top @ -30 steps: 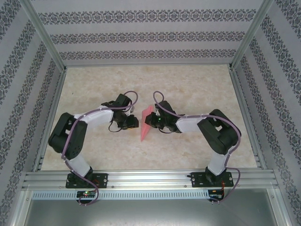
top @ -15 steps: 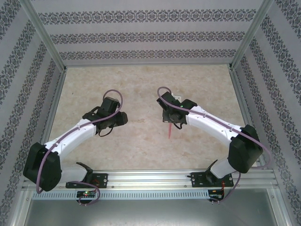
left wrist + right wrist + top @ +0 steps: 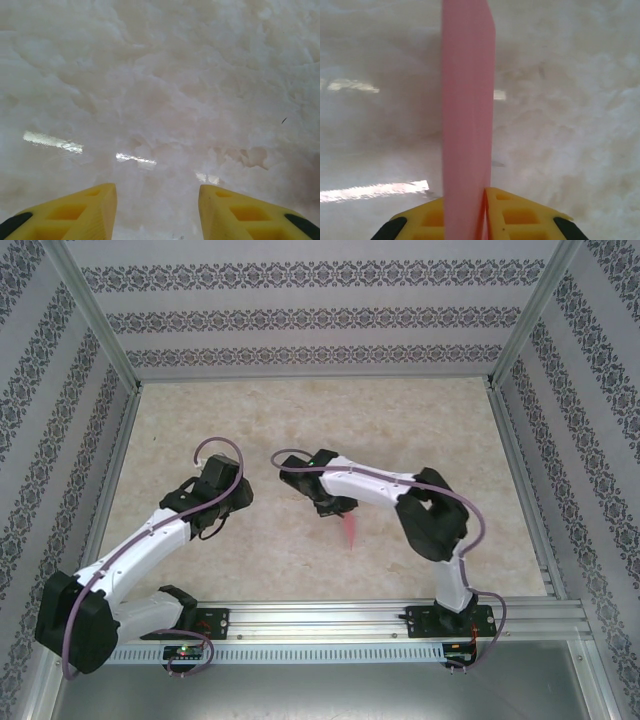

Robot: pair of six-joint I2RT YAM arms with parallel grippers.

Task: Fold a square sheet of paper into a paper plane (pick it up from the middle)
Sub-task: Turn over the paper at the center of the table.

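The square sheet of paper (image 3: 467, 100) is folded into a slim pink-red strip that stands on edge between my right gripper's yellow fingers (image 3: 520, 217). My right gripper (image 3: 485, 210) is shut on its far end. From above, the paper (image 3: 349, 530) hangs blurred toward the near side, just below the right gripper (image 3: 335, 508), over the middle of the table. I cannot tell whether it has a plane's shape. My left gripper (image 3: 157, 210) is open over bare tabletop with nothing between its fingers. Seen from above, the left gripper (image 3: 225, 502) sits well left of the paper.
The marble-patterned tabletop (image 3: 400, 420) is bounded by patterned walls and aluminium posts (image 3: 95, 320). An aluminium rail (image 3: 320, 618) with both arm bases runs along the near edge. The right arm's elbow (image 3: 435, 515) is bent over the right half of the table.
The right gripper has carried the paper right, then partway back left and toward the near side, its elbow folding in. The left gripper has drawn away from the paper to the left and opened wider.
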